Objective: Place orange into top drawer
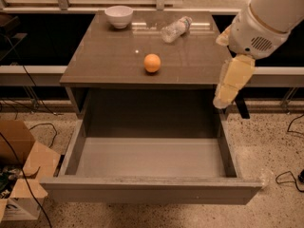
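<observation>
The orange (152,62) sits on the brown cabinet top (109,56), near the middle and close to the front edge. The top drawer (152,190) is pulled wide open below it, and its flat grey bottom holds nothing. My gripper (223,100) hangs point-down from the white arm (266,18) at the right. It is over the cabinet's right front corner, above the drawer's right wall and right of the orange. It holds nothing that I can see.
A white bowl (118,16) stands at the back left of the cabinet top. A clear plastic bottle (175,29) lies at the back right. An open cardboard box (19,170) and cables lie on the floor at the left.
</observation>
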Robot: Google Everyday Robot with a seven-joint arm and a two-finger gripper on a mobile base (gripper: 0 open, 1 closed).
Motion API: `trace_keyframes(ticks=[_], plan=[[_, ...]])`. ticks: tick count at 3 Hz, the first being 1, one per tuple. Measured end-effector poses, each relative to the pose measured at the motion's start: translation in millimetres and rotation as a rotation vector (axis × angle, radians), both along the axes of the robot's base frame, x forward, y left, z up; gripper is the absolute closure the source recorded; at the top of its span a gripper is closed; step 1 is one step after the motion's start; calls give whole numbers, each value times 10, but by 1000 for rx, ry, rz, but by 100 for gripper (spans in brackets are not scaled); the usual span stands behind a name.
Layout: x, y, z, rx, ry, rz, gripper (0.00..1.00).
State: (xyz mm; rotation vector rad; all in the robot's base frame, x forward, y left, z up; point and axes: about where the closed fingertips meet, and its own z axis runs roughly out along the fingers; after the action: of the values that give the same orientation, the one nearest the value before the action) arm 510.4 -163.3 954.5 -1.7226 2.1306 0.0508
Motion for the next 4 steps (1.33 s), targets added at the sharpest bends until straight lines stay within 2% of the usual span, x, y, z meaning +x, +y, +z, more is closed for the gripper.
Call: trace_keyframes(ticks=[1, 2, 3, 4], plan=[[420, 132, -92, 46, 15, -3, 0], [453, 143, -120, 52, 15, -14, 0], [632, 199, -275, 83, 12, -75, 0], [1081, 419, -445, 159, 16, -111, 0]])
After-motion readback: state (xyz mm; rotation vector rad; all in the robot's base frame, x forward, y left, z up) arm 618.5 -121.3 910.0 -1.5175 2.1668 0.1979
